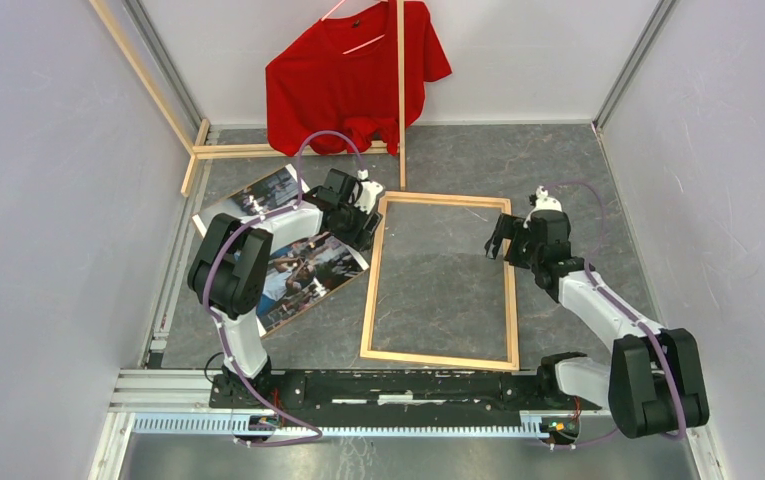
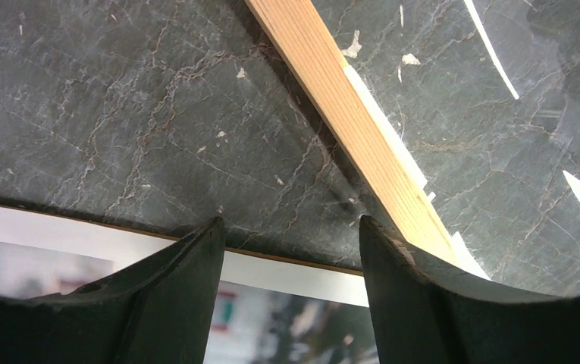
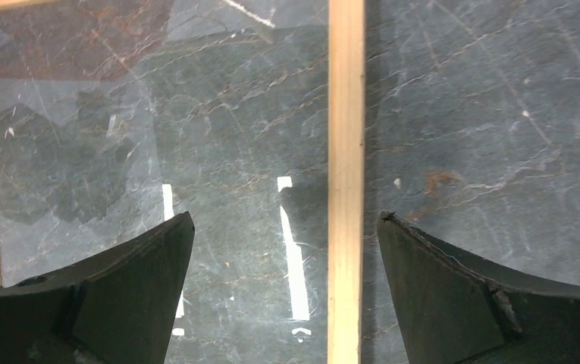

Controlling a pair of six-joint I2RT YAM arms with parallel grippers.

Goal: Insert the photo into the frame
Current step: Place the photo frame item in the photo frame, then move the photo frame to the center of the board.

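The photo [image 1: 310, 272], a large colour print with a white border, lies flat at the left, and my left arm crosses over its middle. The frame [image 1: 371, 290], thin light wood strips around a clear pane, lies flat in the middle of the floor. My left gripper [image 1: 363, 228] is open over the photo's right edge. In the left wrist view its fingers [image 2: 195, 258] straddle the white border [image 2: 294, 273], close to the frame's left strip [image 2: 347, 114]. My right gripper [image 1: 504, 240] is open above the frame's right strip [image 3: 346, 152], which runs between its fingers.
A red T-shirt [image 1: 353, 75] hangs on the back wall. Loose light-wood slats [image 1: 248, 150] lie at the back left, and one [image 1: 401, 90] stands upright by the shirt. A thin brown edge [image 2: 82, 220] shows under the photo. Grey walls close in both sides.
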